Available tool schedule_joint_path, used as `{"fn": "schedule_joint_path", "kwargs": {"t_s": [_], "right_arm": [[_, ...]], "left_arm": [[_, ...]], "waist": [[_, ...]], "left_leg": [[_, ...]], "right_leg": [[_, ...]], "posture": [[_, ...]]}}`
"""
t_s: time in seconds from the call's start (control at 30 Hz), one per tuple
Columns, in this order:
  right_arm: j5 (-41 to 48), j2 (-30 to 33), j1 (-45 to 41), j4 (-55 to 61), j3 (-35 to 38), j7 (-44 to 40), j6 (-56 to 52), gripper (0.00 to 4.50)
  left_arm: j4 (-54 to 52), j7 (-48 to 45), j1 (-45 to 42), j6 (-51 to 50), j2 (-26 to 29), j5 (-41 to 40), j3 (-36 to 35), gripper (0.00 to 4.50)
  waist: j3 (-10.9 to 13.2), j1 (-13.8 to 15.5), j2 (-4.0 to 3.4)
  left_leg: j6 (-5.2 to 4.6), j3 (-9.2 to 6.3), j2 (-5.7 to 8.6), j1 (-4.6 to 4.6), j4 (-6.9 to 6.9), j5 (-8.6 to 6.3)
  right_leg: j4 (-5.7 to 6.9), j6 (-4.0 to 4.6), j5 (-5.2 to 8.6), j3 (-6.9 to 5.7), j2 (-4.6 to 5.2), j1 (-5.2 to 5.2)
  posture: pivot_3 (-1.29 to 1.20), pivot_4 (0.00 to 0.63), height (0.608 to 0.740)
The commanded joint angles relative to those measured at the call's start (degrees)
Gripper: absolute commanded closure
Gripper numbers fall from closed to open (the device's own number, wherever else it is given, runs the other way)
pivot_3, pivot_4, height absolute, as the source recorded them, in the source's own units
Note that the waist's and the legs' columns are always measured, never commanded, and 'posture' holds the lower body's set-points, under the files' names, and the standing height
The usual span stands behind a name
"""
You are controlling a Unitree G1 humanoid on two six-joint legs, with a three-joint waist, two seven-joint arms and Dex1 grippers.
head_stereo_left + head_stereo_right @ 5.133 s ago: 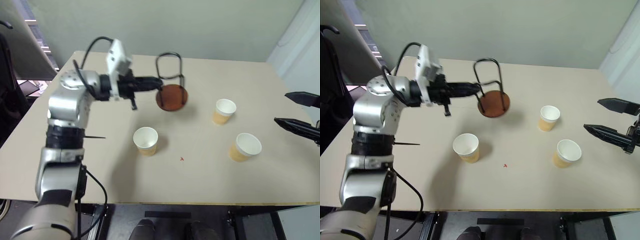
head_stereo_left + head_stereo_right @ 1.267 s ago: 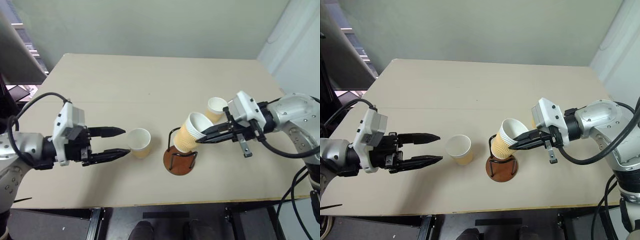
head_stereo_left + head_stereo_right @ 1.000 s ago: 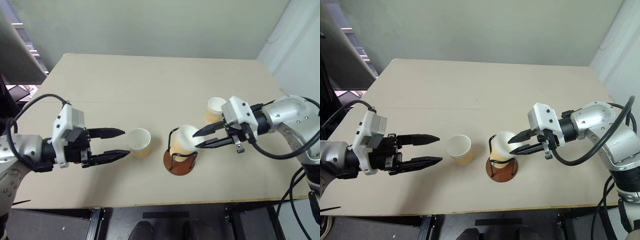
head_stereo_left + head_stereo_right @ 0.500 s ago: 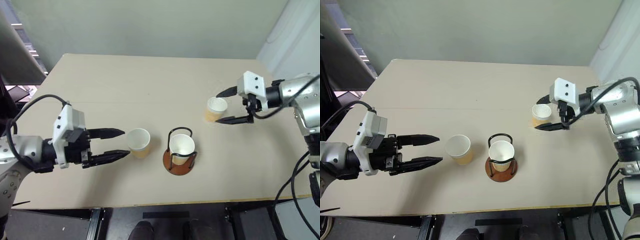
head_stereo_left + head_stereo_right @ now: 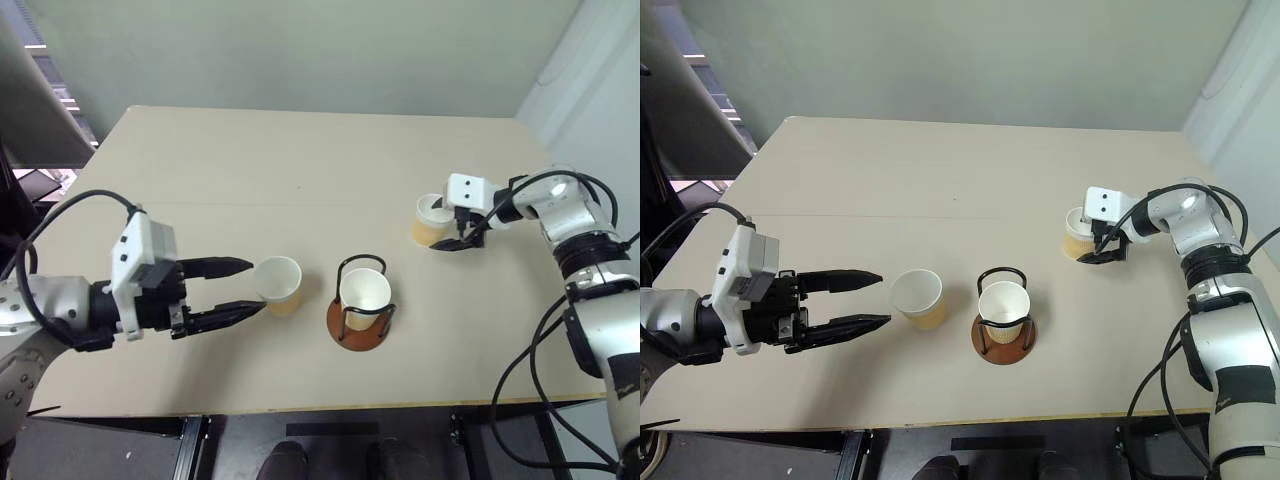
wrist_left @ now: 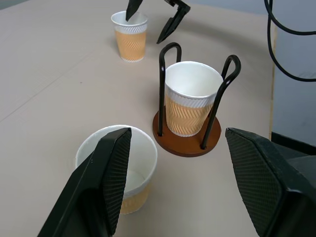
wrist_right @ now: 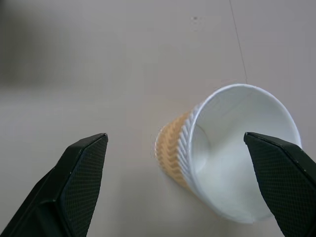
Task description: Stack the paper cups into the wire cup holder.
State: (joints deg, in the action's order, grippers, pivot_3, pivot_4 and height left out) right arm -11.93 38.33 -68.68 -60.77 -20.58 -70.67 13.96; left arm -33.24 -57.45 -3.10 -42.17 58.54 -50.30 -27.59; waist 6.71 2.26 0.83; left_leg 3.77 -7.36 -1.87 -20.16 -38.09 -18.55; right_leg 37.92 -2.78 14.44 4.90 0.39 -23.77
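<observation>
Straddling far cup [image 5: 431,220]: right fingers [image 7: 81,182]

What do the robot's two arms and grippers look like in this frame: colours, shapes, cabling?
Both arms have silver-grey metal shells with black joints and loose black cables looping outside. Each wrist carries a white boxy camera block. The left gripper and right gripper each have two slim black tapered fingers with cross-hatched inner pads.

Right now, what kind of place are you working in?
It looks like an indoor lab or test room: a plain beige table set against a bare pale wall, holding just three paper cups and a wire cup holder.
</observation>
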Motion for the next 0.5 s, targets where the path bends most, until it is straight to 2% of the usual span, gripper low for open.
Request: {"fn": "schedule_joint_path", "kwargs": {"t_s": [0.03,0.13,0.43,0.5], "right_arm": [[-2.78,-0.35,-2.55,-2.54,-0.25,2.04,3.17,0.18],[-3.30,-1.47,-3.19,-3.46,0.27,1.61,3.90,0.90],[-3.27,-1.31,-3.54,-2.81,1.40,-0.59,5.29,4.26],[0.34,-0.37,-3.51,0.05,3.64,-5.69,3.89,4.44]], "left_arm": [[-2.29,1.05,0.29,-0.12,0.53,-1.04,-2.26,1.24],[-2.70,1.58,0.42,-0.38,0.65,-1.33,-2.44,1.24],[-2.72,1.97,0.66,-0.77,1.60,-2.25,-2.97,1.24],[-2.41,1.96,0.30,-0.81,1.93,-2.44,-2.80,1.24]], "waist": [[0.00,0.14,0.00],[0.00,0.26,0.00],[0.01,0.49,-0.01],[0.01,0.53,-0.01]], "left_leg": [[0.01,0.00,0.00,0.00,0.00,0.00],[0.05,0.03,0.00,0.01,0.00,0.01],[0.15,0.03,0.01,0.01,0.00,-0.01],[0.16,0.03,0.01,0.00,0.01,-0.01]], "right_leg": [[0.00,0.00,0.00,0.00,0.01,0.00],[0.01,0.00,0.00,0.00,0.01,0.00],[0.02,0.04,0.01,0.00,-0.01,-0.02],[0.02,0.04,0.01,0.00,-0.01,-0.02]], "posture": [[0.00,0.150,0.740],[0.00,0.150,0.740],[0.00,0.150,0.740],[0.00,0.150,0.740]]}}
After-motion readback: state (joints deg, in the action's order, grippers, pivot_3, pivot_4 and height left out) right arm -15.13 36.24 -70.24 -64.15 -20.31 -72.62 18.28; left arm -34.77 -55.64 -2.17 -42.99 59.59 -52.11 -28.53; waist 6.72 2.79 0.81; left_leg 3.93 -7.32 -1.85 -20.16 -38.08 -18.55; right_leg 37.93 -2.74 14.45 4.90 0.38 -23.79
